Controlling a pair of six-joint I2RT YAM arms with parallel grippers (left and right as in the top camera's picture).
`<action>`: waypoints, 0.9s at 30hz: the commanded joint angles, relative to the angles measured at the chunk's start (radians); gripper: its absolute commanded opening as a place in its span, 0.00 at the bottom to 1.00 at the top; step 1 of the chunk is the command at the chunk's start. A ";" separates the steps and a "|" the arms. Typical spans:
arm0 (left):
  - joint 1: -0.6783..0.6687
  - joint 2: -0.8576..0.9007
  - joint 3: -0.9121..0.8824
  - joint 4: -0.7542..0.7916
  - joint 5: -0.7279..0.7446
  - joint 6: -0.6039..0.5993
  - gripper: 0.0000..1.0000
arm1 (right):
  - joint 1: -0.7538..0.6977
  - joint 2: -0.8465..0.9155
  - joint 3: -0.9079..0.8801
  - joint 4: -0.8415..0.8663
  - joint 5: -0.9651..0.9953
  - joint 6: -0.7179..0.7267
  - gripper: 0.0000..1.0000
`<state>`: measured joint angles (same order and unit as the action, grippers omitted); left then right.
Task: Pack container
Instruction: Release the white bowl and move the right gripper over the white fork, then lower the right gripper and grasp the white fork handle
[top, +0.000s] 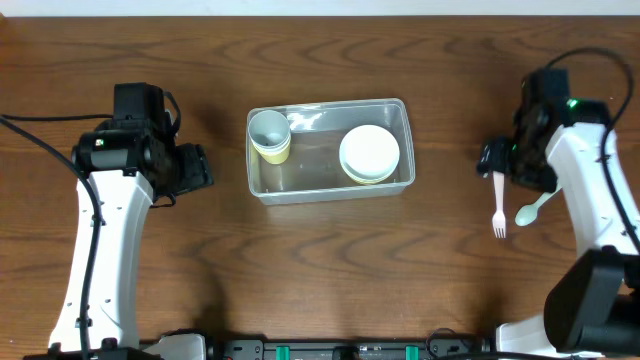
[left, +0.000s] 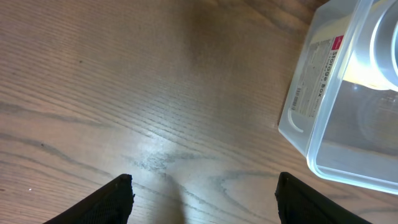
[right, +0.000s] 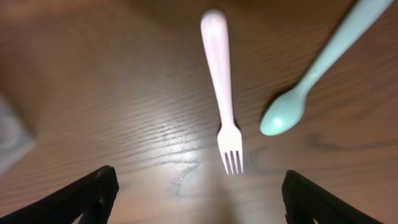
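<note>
You see a white fork (top: 498, 210) lying on the wooden bench (top: 60, 236) at 3 o'clock, tines pointing toward 6. Just beside it, on its 3 o'clock side, lies a mint-green spoon (top: 531, 208), slanted, bowl toward 7 o'clock. The two lie near each other without touching in the right wrist view.

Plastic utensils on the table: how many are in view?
2. A pale pink plastic fork and a mint-green plastic spoon lie side by side on the wooden table, under the right gripper. None visible elsewhere.
</note>
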<state>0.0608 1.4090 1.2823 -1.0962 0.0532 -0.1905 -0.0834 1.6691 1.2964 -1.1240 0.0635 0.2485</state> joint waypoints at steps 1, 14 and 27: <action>0.000 -0.014 -0.002 -0.009 0.000 -0.010 0.74 | -0.015 0.006 -0.107 0.076 -0.013 -0.087 0.90; 0.000 -0.014 -0.002 -0.014 0.000 -0.010 0.74 | -0.054 0.008 -0.276 0.309 -0.025 -0.120 0.92; 0.000 -0.014 -0.002 -0.015 0.000 -0.009 0.74 | -0.054 0.109 -0.296 0.380 -0.050 -0.161 0.93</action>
<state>0.0608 1.4090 1.2823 -1.1034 0.0532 -0.1905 -0.1318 1.7405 1.0065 -0.7498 0.0216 0.1078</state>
